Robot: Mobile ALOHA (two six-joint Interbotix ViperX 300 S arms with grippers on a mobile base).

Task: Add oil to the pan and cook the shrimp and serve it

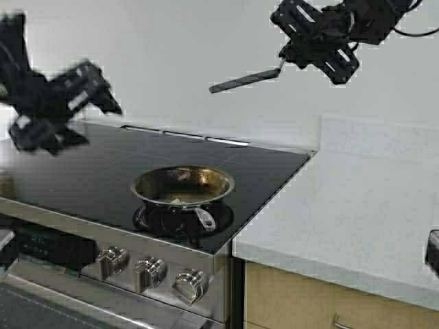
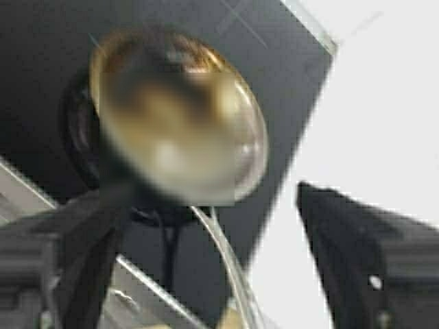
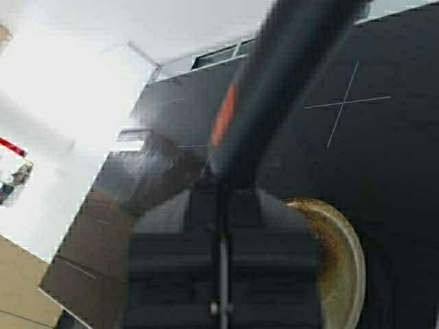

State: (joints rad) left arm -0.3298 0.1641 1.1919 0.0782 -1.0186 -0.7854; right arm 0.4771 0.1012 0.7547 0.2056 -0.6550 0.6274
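Observation:
The steel pan (image 1: 182,184), golden-brown inside, sits on the front right of the black cooktop (image 1: 82,171) with its short handle (image 1: 204,218) toward me. A small pale piece, likely the shrimp (image 1: 175,201), lies near its front wall. My left gripper (image 1: 92,120) hangs open and empty above the cooktop's left side; its wrist view looks down on the pan (image 2: 178,116) between its spread fingers (image 2: 363,247). My right gripper (image 1: 291,58) is high at the back right, shut on a dark spatula (image 1: 240,81) with an orange mark (image 3: 274,82). The pan's rim (image 3: 339,260) shows below it. The oil jug is out of view.
The stove's knobs (image 1: 147,271) line its front panel. A white counter (image 1: 343,219) runs to the right of the cooktop, with a black object (image 1: 432,252) at its right edge. Wooden cabinet fronts (image 1: 302,301) are below.

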